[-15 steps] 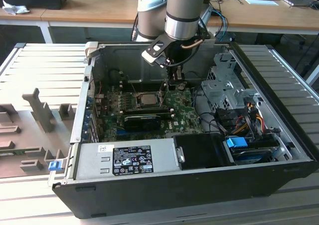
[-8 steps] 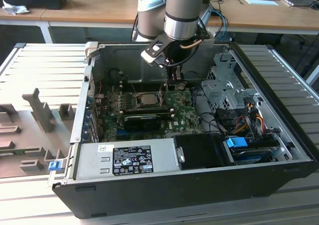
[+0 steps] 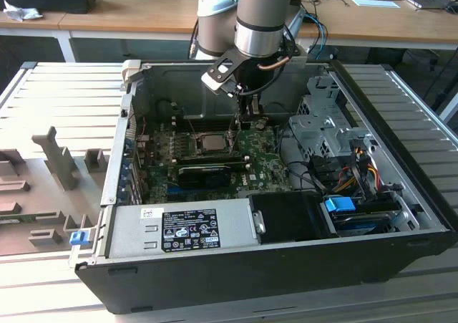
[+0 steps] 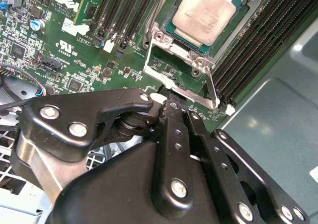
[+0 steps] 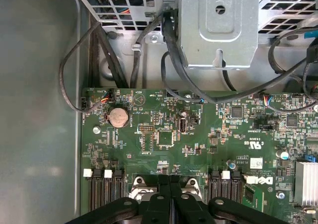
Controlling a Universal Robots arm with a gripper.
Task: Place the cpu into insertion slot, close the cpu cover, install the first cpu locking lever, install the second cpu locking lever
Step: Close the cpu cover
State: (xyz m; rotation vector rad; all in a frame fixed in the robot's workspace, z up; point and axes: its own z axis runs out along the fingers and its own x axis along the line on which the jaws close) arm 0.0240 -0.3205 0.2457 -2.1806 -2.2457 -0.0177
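Grey metal with a pale edge marks the cpu (image 3: pixel 212 142), which is seen in the exterior view seated flat in the insertion slot (image 3: pixel 227 150) on the green motherboard (image 3: pixel 268 169). The gripper (image 3: pixel 250 122) is hung just beside it, toward the exterior view's right. In the second wrist view the cpu cover (image 4: pixel 185 91), a thin silver frame, is swung open off the chip, and the fingertips are placed at its outer edge. In the first wrist view the black fingers (image 5: pixel 164 189) are pressed together, with nothing seen between them.
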